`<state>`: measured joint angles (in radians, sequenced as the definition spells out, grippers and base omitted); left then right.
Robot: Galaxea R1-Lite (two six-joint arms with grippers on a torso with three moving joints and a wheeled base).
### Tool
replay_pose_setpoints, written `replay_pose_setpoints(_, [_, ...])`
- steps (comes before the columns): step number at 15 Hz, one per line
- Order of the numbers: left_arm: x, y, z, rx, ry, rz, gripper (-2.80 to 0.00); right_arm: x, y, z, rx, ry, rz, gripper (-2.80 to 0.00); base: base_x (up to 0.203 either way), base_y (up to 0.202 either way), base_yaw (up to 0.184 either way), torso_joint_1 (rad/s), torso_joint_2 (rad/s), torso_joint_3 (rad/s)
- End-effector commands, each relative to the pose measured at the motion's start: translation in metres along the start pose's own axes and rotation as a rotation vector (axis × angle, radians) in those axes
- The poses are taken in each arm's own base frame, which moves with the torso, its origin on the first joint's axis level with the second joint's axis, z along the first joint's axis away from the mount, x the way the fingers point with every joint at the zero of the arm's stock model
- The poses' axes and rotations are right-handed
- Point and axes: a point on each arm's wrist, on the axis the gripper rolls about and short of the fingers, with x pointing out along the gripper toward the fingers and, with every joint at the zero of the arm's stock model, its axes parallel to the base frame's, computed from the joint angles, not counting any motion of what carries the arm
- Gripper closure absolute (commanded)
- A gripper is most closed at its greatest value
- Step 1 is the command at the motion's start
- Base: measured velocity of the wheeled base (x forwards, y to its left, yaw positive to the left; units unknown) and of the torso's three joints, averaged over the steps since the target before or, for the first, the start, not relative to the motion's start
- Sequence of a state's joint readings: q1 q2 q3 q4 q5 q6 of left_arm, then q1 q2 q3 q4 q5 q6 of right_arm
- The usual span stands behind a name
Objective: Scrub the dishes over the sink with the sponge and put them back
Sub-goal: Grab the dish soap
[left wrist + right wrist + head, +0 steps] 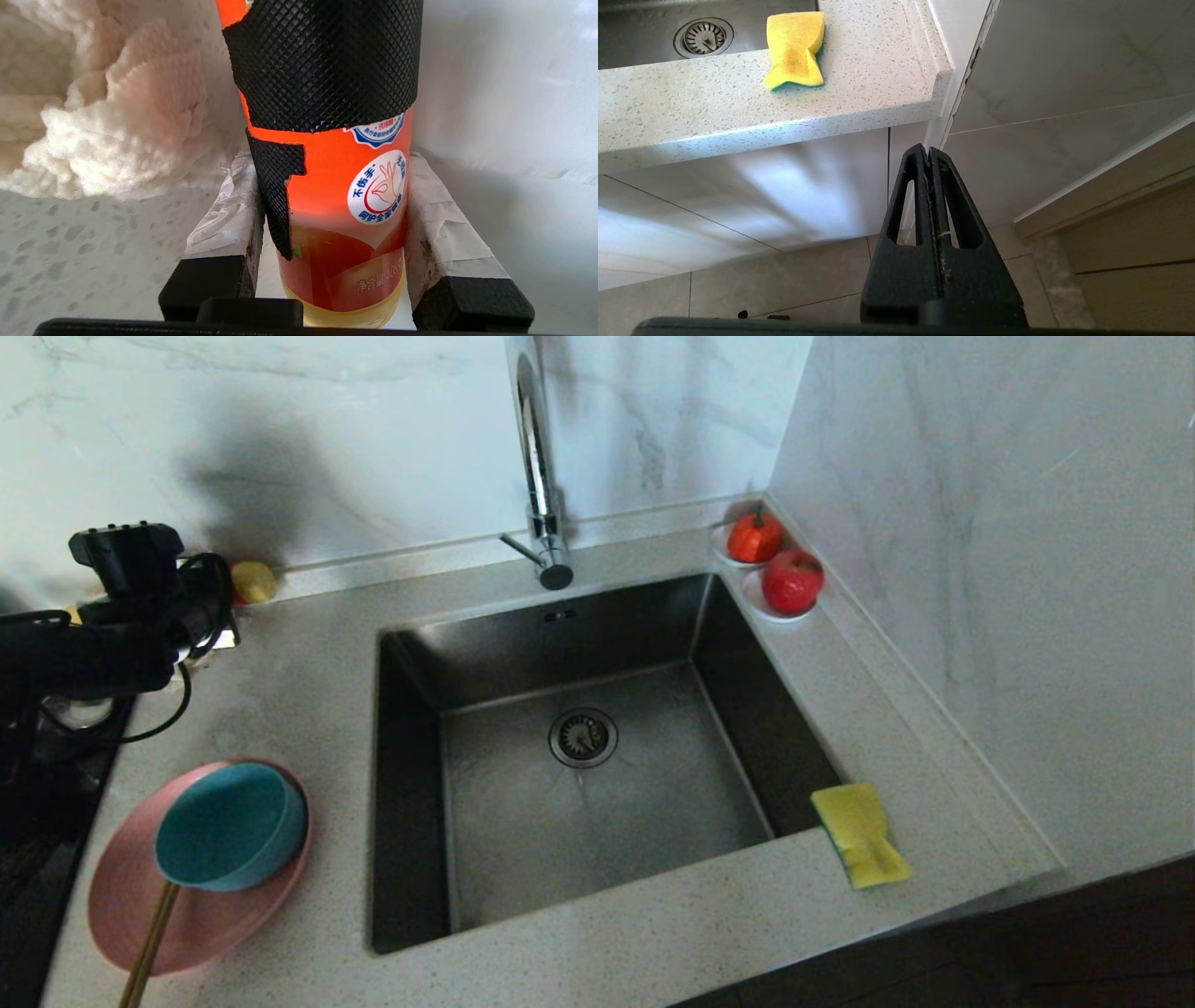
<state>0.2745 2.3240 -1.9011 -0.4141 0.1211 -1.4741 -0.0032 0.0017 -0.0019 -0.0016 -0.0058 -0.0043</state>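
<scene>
Countertop (308, 672): pale speckled stone, carrying all that follows. Sink (597, 784): square brushed-steel basin set into the countertop, round drain strainer (583, 737) in its floor, tall chrome tap (540, 476) rising from behind its far edge; taken as the landmark for every place below. Pink plate (121, 905): wide and shallow, on the countertop to the robot's left of the sink, toward the near edge. Teal bowl (231, 838): resting on the pink plate, on the plate's sink-ward side. Chopsticks (149, 943): thin brown pair, lying on the plate, one end under the bowl. Orange bottle (345, 196): part-wrapped in black mesh, at the far left of the sink. Off-white rag (107, 121): bunched just beside the bottle. Sponge (861, 834): yellow with a green underside, on the countertop at the sink's near right corner. Two red fruits (773, 560): on small white saucers at the sink's far right corner. Left gripper (343, 224): both padded fingers pressed against the orange bottle's sides. Right gripper (930, 154): below the counter edge near the sink's right side, fingers closed together on nothing.
</scene>
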Motion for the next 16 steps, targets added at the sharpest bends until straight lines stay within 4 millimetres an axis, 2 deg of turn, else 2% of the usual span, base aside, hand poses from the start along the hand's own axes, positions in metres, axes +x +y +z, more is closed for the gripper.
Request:
replay_pose_setpoints(1, [-0.002, -0.001, -0.008, 0.015, 0.021, 0.012, 0.00, 0.000, 0.000, 0.000, 0.000, 0.002, 0.000, 0.00, 0.000, 0.000, 0.000, 0.000, 0.00, 0.000])
replay_pose_setpoints(6, [-0.009, -0.006, -0.025, 0.120, 0.060, 0.051, 0.00, 0.000, 0.000, 0.000, 0.000, 0.001, 0.000, 0.00, 0.000, 0.000, 0.000, 0.000, 0.00, 0.000])
replay_pose_setpoints(16, [-0.020, -0.029, -0.025, 0.239, 0.041, -0.006, 0.00, 0.000, 0.000, 0.000, 0.000, 0.002, 0.000, 0.00, 0.000, 0.000, 0.000, 0.000, 0.00, 0.000])
